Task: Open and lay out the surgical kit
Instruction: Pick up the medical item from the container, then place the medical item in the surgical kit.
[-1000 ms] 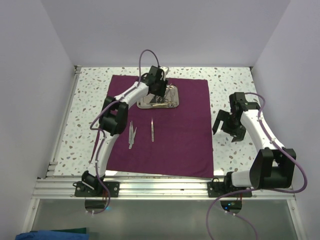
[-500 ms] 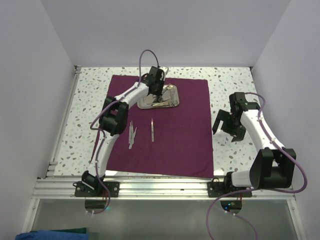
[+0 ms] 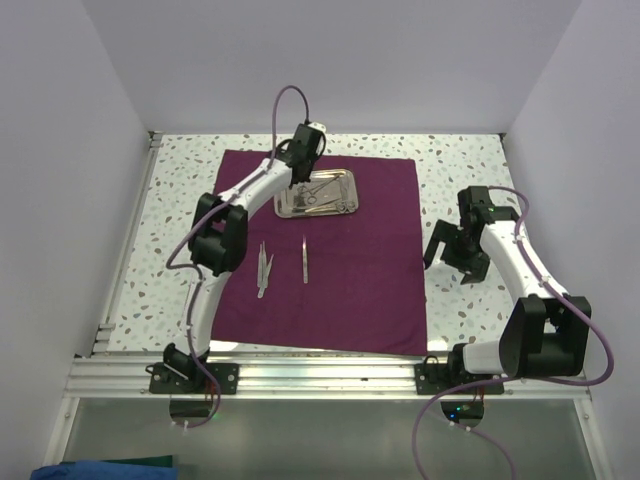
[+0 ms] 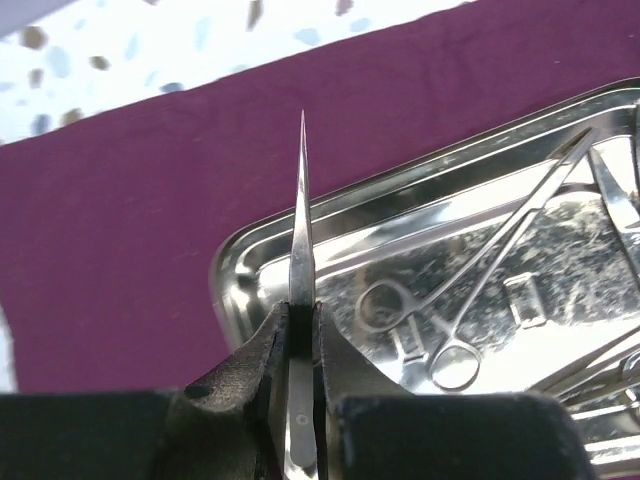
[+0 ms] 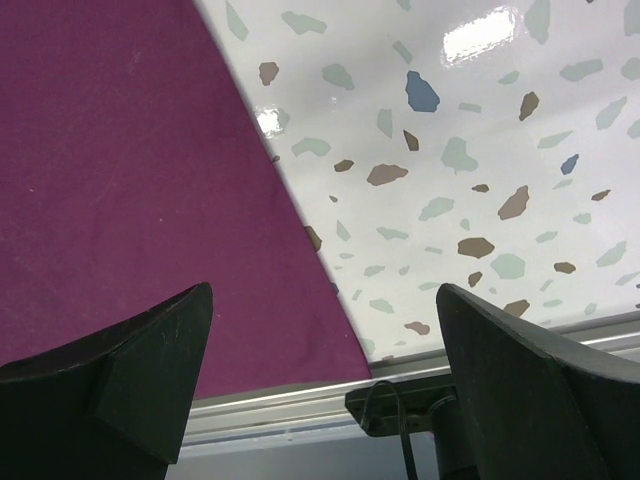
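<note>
The dark purple cloth [image 3: 360, 270] lies spread flat on the table, with the shiny steel tray [image 3: 345, 178] on its far middle. My left gripper [image 3: 300, 172] hovers over the tray's left end, shut on thin silver tweezers [image 4: 301, 230] whose point sticks out forward. Below them, ring-handled forceps [image 4: 470, 300] and other thin instruments rest in the tray [image 4: 225, 280]. Three silver instruments [image 3: 264, 268] [image 3: 305, 258] lie side by side on the cloth, nearer me. My right gripper [image 3: 452, 255] hangs open over the cloth's right edge [image 5: 130, 180], nothing between its fingers.
White speckled tabletop [image 5: 480, 150] surrounds the cloth. An aluminium rail [image 5: 300, 405] runs along the near edge by the arm bases. White walls close in the left, back and right sides.
My left gripper shut on the tweezers in the tray and rose with them, shifting slightly back and left. The right arm has stayed put.
</note>
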